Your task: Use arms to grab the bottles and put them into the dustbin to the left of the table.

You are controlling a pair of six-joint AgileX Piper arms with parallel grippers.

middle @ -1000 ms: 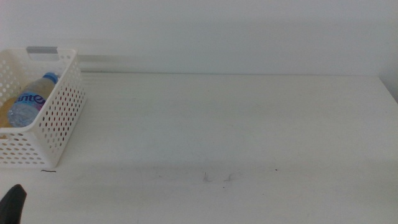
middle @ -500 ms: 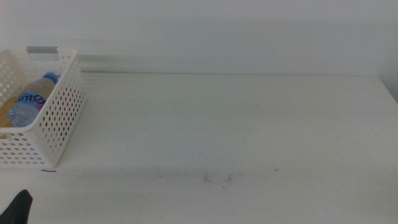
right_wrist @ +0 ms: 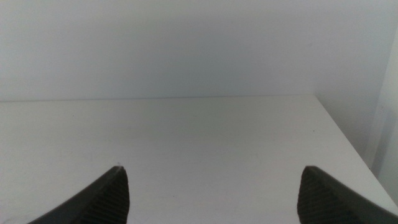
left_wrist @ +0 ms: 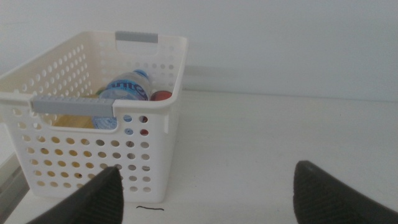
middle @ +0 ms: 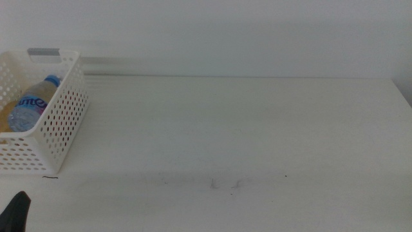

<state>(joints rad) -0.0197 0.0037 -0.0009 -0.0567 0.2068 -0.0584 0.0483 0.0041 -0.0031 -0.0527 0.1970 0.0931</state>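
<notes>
Presently the dustbin (middle: pixel 61 122) is seen at the left end of the counter (middle: pixel 244 129): a white rectangular plastic basket, walls pierced by rows of small round holes, with a grey strip (left_wrist: pixel 136 37) on the far rim and another on the near rim. All three bottles are lodged inside it. The water bottle (left_wrist: pixel 123 93) is laid on its side on top, clear plastic with a blue label and a blue cap; white lettering is carried on the label, partly readable as "inte" in the middle view, the rest cut off by the basket wall. The yellow juice bottle (middle: pixel 6 116) is glimpsed beneath it as a yellow-orange patch; its label cannot be read. The red soda can (left_wrist: pixel 161 96) is visible only as a red top against the bin's inner wall, with no writing made out.

The left hand (left_wrist: pixel 208 193) is held low over the counter just beside the bin's near corner, jaws spread wide, nothing between them. The right hand (right_wrist: pixel 211 193) is held over bare counter toward the right end, jaws likewise spread and empty. Faint grey scuff marks (middle: pixel 225 184) are noted on the counter's near part.
</notes>
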